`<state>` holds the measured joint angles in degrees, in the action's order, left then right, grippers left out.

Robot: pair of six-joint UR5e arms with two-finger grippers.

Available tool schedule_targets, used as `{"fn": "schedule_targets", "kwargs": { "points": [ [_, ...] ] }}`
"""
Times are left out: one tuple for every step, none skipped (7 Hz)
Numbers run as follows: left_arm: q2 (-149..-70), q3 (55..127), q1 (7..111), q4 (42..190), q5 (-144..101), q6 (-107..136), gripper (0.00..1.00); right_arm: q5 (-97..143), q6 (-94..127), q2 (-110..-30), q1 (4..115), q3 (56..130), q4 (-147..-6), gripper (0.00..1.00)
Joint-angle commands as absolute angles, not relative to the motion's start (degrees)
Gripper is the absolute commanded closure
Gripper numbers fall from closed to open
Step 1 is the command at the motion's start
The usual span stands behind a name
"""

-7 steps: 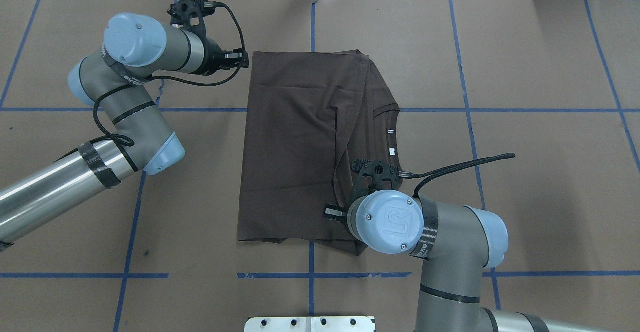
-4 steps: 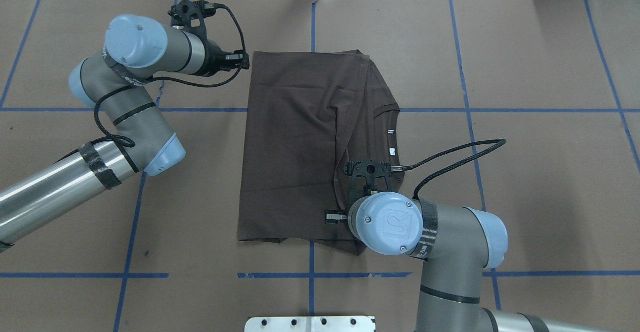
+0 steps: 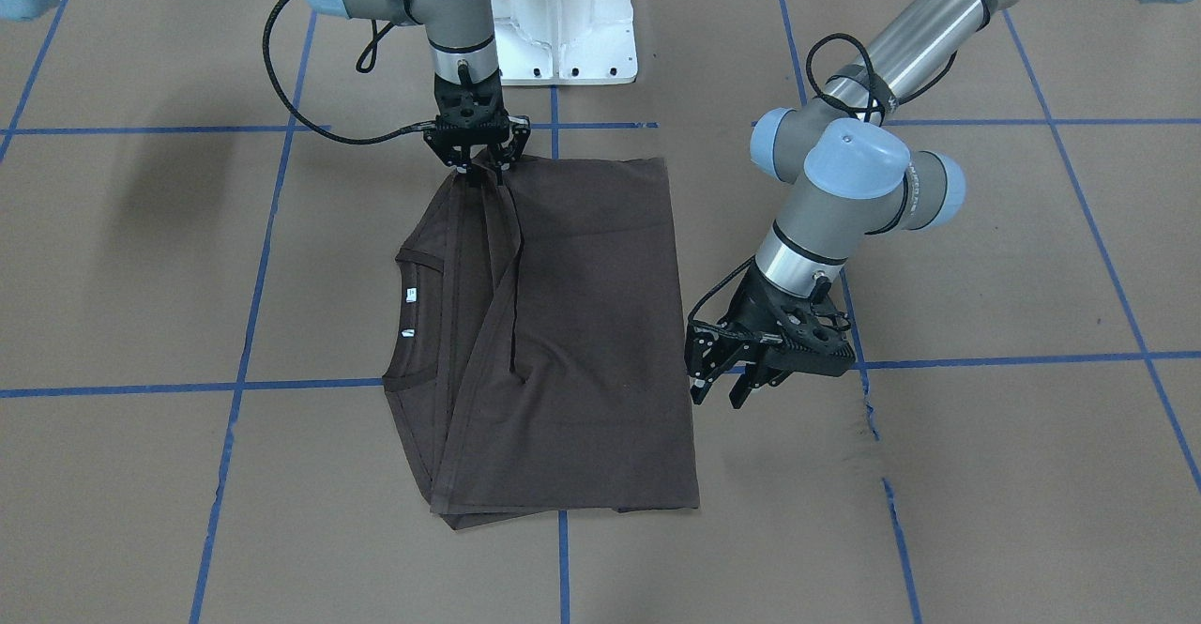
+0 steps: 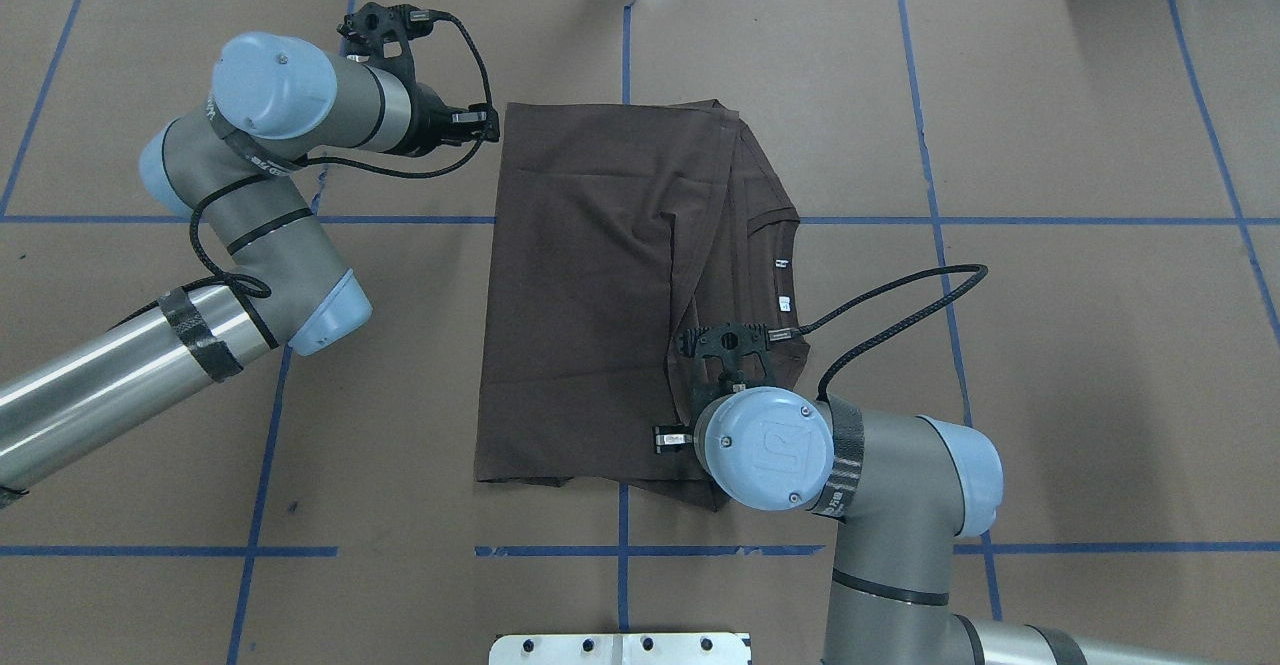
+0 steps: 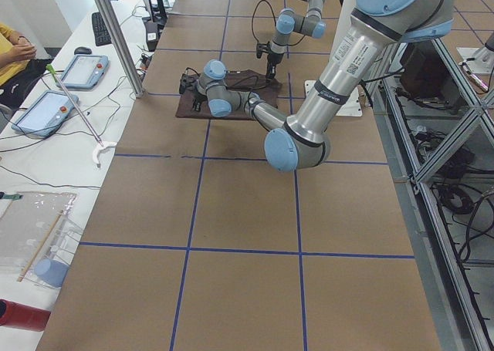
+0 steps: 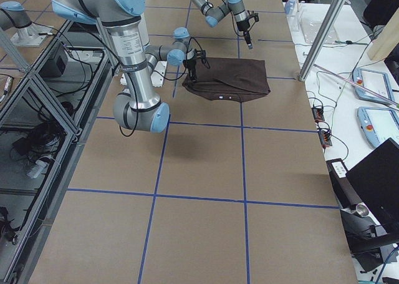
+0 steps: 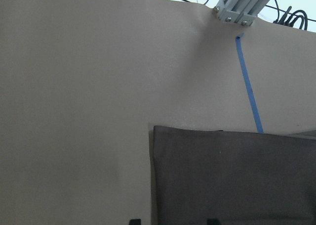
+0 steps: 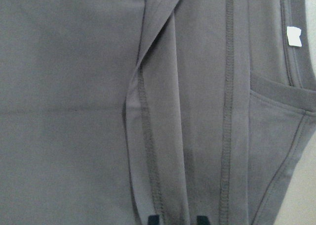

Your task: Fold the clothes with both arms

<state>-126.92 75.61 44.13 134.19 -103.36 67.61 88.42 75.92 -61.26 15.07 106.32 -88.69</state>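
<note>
1. The dark brown folded short-sleeved T-shirt (image 3: pixel 582 342) lies flat at the middle of the brown paper-covered table (image 3: pixel 938 474).
2. The right black two-finger gripper (image 3: pixel 476 166) has its fingers still apart, closing at the shirt's robot-side edge.
3. The left black two-finger gripper (image 3: pixel 721 392) has its fingers spread wide, just beside the shirt.

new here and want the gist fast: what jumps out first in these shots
A dark brown shirt lies folded on the table. The right fingers sit at its edge nearest the robot, while the left fingers hang open off its left side.
</note>
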Motion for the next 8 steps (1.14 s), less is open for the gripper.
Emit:
{"fn": "schedule_targets", "kwargs": {
  "points": [
    [-126.9, 75.7, 44.1, 134.2, -103.4, 67.7, 0.45, 88.5, 76.1, -61.8, 15.1, 107.0, -88.6, 1.00],
    [-126.9, 75.9, 44.2, 134.1, -103.4, 67.7, 0.45, 88.3, 76.1, -62.4, 15.3, 107.9, -88.6, 1.00],
    [-126.9, 75.9, 44.1, 134.1, -103.4, 67.7, 0.45, 88.4, 76.1, -64.2, 15.3, 110.0, -88.6, 1.00],
    [-126.9, 75.9, 44.1, 134.1, -103.4, 67.7, 0.45, 88.4, 76.1, -65.8, 15.4, 111.5, -88.6, 1.00],
    [-126.9, 75.9, 44.1, 134.1, -103.4, 67.7, 0.45, 88.1, 76.5, -66.2, 14.9, 111.6, -88.6, 1.00],
    [-126.8, 75.9, 44.1, 134.1, -103.3, 67.7, 0.45, 88.1, 76.6, -65.1, 13.6, 110.5, -88.7, 1.00],
    [-126.5, 75.9, 44.1, 134.1, -103.3, 67.7, 0.45, 86.6, 75.5, -64.4, 14.1, 109.7, -88.2, 0.84],
    [-126.0, 76.4, 44.1, 134.1, -103.3, 68.3, 0.45, 85.8, 73.8, -63.4, 14.0, 109.3, -88.3, 0.67]
  ]
}}
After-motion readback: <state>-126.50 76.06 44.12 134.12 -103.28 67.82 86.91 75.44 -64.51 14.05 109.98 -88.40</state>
